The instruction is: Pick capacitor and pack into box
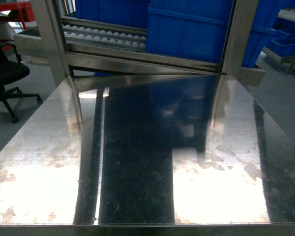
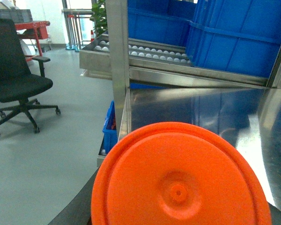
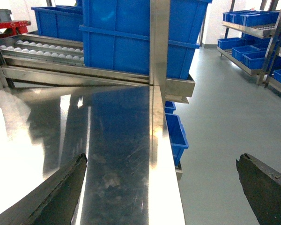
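An orange round object (image 2: 178, 183), seemingly the capacitor, fills the lower part of the left wrist view, its flat disc face with a small centre dimple turned to the camera. It hangs beside the steel table's left edge, above the floor. Dark parts of my left gripper (image 2: 178, 211) flank it at the bottom corners, and the jaws themselves are hidden behind it. My right gripper (image 3: 162, 159) is open with nothing between its dark fingertips (image 3: 70, 183), over the table's right edge. The box is out of view. Neither gripper shows in the head view.
A bare steel table (image 1: 137, 162) lies ahead. Behind it run a roller rack (image 1: 103, 37) and large blue bins (image 1: 187, 29). Small blue bins (image 3: 175, 133) sit on the floor at the table's right, an office chair (image 2: 14, 79) at its left, and shelving with blue bins (image 3: 253, 42) at far right.
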`<state>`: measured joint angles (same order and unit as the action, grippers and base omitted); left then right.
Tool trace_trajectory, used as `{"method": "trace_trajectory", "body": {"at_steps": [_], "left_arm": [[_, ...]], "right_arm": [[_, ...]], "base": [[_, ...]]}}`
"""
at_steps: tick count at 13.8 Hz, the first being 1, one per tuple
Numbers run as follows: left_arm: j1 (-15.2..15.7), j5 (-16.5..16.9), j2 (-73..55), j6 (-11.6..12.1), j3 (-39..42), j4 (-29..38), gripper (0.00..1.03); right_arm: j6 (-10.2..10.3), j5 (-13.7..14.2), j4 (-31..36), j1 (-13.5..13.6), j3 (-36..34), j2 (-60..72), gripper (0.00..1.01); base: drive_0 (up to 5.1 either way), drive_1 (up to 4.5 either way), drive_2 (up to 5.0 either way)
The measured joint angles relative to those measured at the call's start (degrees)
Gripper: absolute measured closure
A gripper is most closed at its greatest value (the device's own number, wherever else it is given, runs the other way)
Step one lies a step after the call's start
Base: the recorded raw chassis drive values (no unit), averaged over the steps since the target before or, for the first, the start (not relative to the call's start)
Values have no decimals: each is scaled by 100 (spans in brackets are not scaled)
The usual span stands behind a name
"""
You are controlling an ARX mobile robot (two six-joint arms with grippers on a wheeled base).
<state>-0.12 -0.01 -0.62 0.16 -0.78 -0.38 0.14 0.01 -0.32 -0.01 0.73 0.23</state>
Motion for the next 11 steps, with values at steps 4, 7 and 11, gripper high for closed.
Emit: {"method": "trace_trajectory", "body": {"at_steps": [4, 7, 11], "left_arm": [[0, 0, 0, 0, 0, 2, 59], [0, 0, 0, 0, 0, 17, 59], [0, 0, 0, 2, 0, 11, 59]], "right_arm": [[0, 0, 0, 0, 0, 0, 3], [0, 0, 17, 0, 0, 0, 3], [0, 0, 7, 0, 0, 0, 3]], "base": [[0, 0, 0], [0, 0, 0], [0, 0, 0]]}}
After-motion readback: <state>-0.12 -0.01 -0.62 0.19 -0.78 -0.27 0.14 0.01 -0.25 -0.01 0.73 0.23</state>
